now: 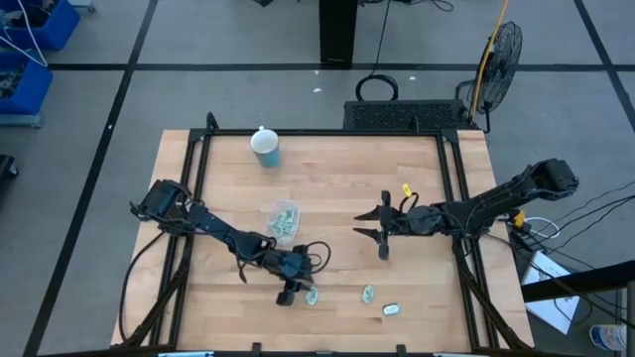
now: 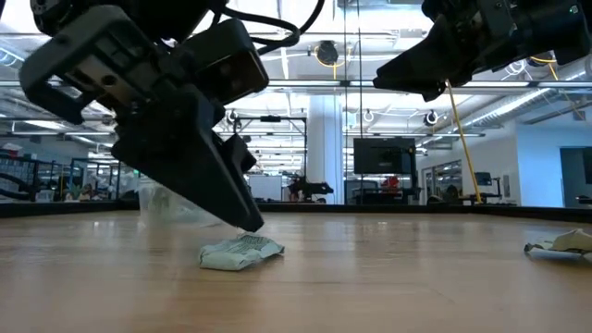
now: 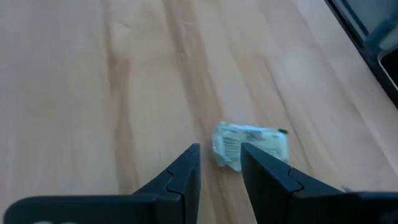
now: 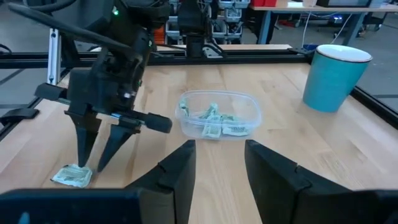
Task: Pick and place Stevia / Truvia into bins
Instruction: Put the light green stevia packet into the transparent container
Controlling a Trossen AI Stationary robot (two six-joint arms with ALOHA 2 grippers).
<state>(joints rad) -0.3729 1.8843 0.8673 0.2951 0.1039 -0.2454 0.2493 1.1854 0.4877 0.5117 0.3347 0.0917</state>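
Note:
A crumpled pale green and white sachet (image 3: 250,145) lies flat on the table near its front edge; it also shows in the low view (image 2: 240,252). My left gripper (image 3: 219,149) is open, points down and stands low right over it (image 4: 96,163). The sachet lies just past the fingertips, off to one finger's side. Two more sachets (image 1: 368,294) (image 1: 391,309) lie to the right. The clear container (image 4: 219,115) holds several sachets. My right gripper (image 1: 359,224) is open and empty, above the table's middle right. My left gripper comes at the sachet from above, fingers pointing down. One fingertip (image 2: 248,220) stands at the sachet's upper edge (image 2: 242,240). I cannot tell whether it touches. The sachet lies on the table.
A light blue cup with a white inside (image 1: 265,148) stands at the table's far left. The container (image 1: 283,220) sits behind my left gripper. Black frame rails (image 1: 458,198) run along the table's sides. Bare wood lies between the two grippers.

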